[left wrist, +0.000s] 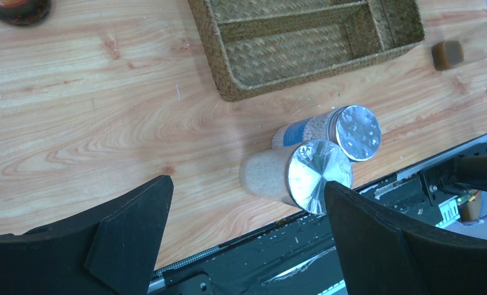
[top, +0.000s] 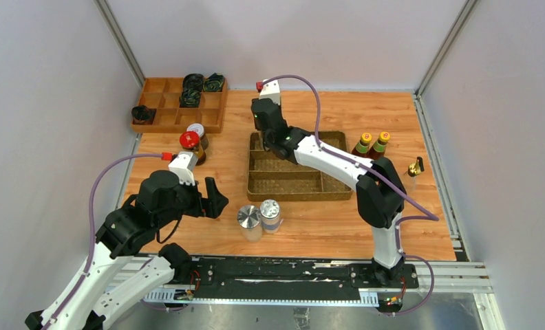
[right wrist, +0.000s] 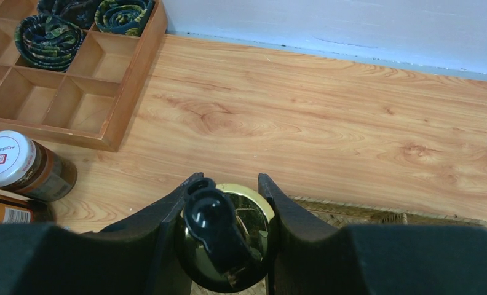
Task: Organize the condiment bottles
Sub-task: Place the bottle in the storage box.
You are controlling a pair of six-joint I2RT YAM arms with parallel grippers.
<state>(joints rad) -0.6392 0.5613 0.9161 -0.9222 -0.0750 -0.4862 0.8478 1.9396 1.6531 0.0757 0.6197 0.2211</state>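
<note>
Gold-spouted bottle [right wrist: 232,236] is pinched by the right gripper [right wrist: 229,182] at the wicker tray's [top: 294,197] far-left corner. Best lowered upright, clear of the rim. Left gripper [left wrist: 247,188] gapes front-left of the tray.

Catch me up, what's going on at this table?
The right pincer is shut on a gold-spouted bottle at the far left corner of the woven divided basket; whether it is set down is unclear. The left pincer hangs open near two silver-lidded shakers at the front edge of the wooden table. Two green-necked yellow-capped sauce bottles, another gold-spouted bottle, a red-lidded jar and a white-lidded jar stand outside the basket.
</note>
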